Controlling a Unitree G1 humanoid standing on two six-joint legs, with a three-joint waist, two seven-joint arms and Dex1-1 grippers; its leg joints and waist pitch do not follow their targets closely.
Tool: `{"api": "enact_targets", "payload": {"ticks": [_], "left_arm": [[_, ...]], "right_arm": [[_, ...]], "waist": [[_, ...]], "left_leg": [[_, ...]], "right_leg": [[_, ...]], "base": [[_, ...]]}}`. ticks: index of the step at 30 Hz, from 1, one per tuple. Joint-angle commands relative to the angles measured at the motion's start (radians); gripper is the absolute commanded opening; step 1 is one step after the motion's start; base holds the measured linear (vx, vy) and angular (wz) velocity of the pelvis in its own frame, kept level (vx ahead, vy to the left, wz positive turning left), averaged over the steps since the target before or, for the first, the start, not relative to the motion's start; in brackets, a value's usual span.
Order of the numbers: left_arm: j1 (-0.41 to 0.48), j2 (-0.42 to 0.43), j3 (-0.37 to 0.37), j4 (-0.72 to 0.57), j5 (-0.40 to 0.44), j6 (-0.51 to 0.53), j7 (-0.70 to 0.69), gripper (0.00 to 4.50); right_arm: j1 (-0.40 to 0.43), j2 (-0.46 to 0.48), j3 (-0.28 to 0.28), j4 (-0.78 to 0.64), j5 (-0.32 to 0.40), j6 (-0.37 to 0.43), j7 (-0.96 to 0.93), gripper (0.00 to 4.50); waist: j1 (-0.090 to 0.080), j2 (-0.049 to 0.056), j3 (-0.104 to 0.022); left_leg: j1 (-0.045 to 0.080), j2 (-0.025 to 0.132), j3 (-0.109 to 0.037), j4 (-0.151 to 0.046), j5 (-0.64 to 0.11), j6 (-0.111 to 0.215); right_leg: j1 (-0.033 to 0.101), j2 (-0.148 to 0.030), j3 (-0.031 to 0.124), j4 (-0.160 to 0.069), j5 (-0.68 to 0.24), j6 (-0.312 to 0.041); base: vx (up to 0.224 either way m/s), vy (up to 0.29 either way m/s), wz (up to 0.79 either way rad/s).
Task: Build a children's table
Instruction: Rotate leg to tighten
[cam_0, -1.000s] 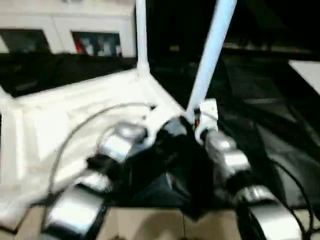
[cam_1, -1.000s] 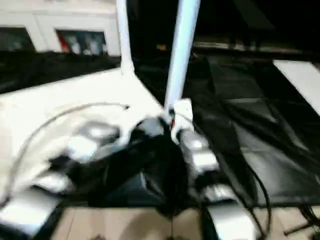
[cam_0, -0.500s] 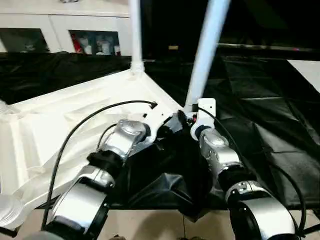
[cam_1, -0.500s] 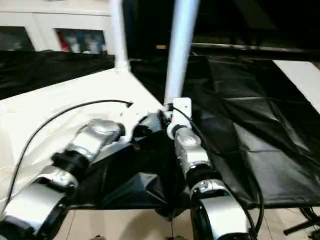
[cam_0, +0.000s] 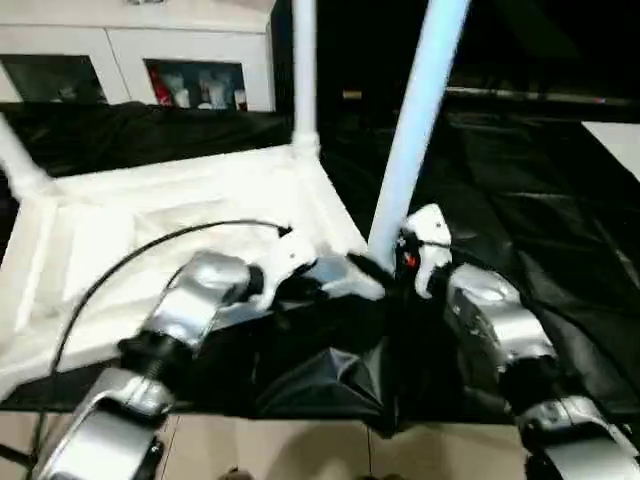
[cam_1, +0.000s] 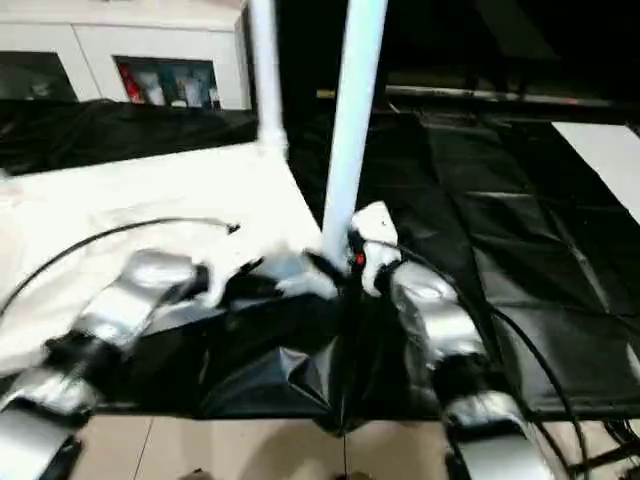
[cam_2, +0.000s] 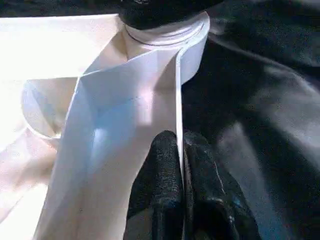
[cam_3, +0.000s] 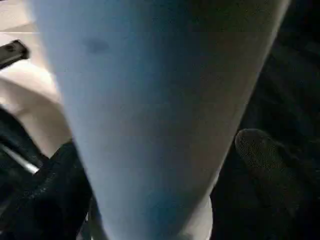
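Fingers of the right gripper (cam_3: 165, 170) stand spread, one black pad (cam_3: 260, 150) to either side of the long white tapered tube leg (cam_0: 415, 120), apparently not clamped on it; fingers of the left gripper (cam_2: 181, 165) are closed together, pinching the thin upright side rim of the white plastic rectangular table top (cam_0: 180, 240) just short of its near corner socket (cam_2: 165, 30). Top lies upside down, ribbed underside up, on black sheeting (cam_0: 520, 170) spread over a raised work table, in front of a white glass-door cabinet (cam_0: 140, 60). Leg's long axis runs near vertical, foot in the near corner socket, between the two wrists. A second white tube leg (cam_0: 304, 70) stands upright in the far corner socket; a third (cam_0: 20, 160) leans at the left corner. Key relation: leg sits directly between the right fingers, so the right arm is the nearer one to it; the left only steadies the rim beside the socket. Judgement: leg looks seated, right hand letting go; fourth socket probably remains. Risk: brushing the leg on withdrawal could tilt it.
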Motion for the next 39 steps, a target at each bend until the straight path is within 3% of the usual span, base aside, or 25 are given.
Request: {"api": "enact_targets", "payload": {"ticks": [1,13,19,31,36,39], "left_arm": [[0.002,0.003,-0.002,-0.078,-0.058,-0.021,-0.062,0.00],[0.023,0.020,0.002,-0.124,-0.075,0.002,-0.080,0.00],[0.029,0.023,0.003,-0.138,-0.073,0.012,-0.083,0.00],[0.028,0.026,0.001,-0.134,-0.072,0.016,-0.085,0.00],[0.019,0.009,0.020,-0.103,-0.060,0.042,-0.021,0.00],[-0.015,-0.041,0.042,-0.029,-0.037,0.065,0.089,0.00]], "right_arm": [[0.014,-0.034,0.012,-0.055,0.015,0.030,0.065,4.47],[0.017,-0.047,0.057,-0.059,-0.008,0.052,0.139,4.31],[0.025,-0.054,0.055,-0.073,-0.001,0.076,0.156,3.65],[0.026,-0.048,0.064,-0.047,-0.010,0.060,0.164,2.82],[0.017,-0.001,0.007,-0.001,-0.001,0.073,0.040,2.73],[-0.005,0.060,-0.056,0.058,0.005,0.086,-0.137,2.73]], "waist": [[-0.001,-0.013,-0.067],[-0.001,-0.021,-0.066],[-0.001,-0.020,-0.068],[-0.001,-0.023,-0.067],[-0.004,-0.020,-0.066],[-0.008,-0.020,-0.065]], "left_leg": [[-0.005,0.019,0.001,-0.069,-0.176,0.074],[-0.009,0.016,0.002,-0.068,-0.152,0.066],[-0.009,0.018,0.002,-0.068,-0.143,0.066],[-0.010,0.017,0.002,-0.067,-0.140,0.066],[-0.007,0.016,0.002,-0.068,-0.153,0.055],[-0.005,0.013,0.001,-0.070,-0.154,0.036]], "right_leg": [[0.070,-0.053,0.050,-0.090,-0.400,-0.113],[0.072,-0.054,0.050,-0.087,-0.402,-0.104],[0.072,-0.053,0.051,-0.084,-0.386,-0.104],[0.073,-0.054,0.051,-0.084,-0.383,-0.108],[0.070,-0.054,0.049,-0.088,-0.408,-0.106],[0.068,-0.053,0.049,-0.092,-0.434,-0.092]], "base": [[0.000,0.000,0.00],[0.000,0.000,0.00],[0.000,0.000,0.00],[0.000,0.000,0.00],[0.000,0.000,0.00],[0.000,0.000,0.00]]}}
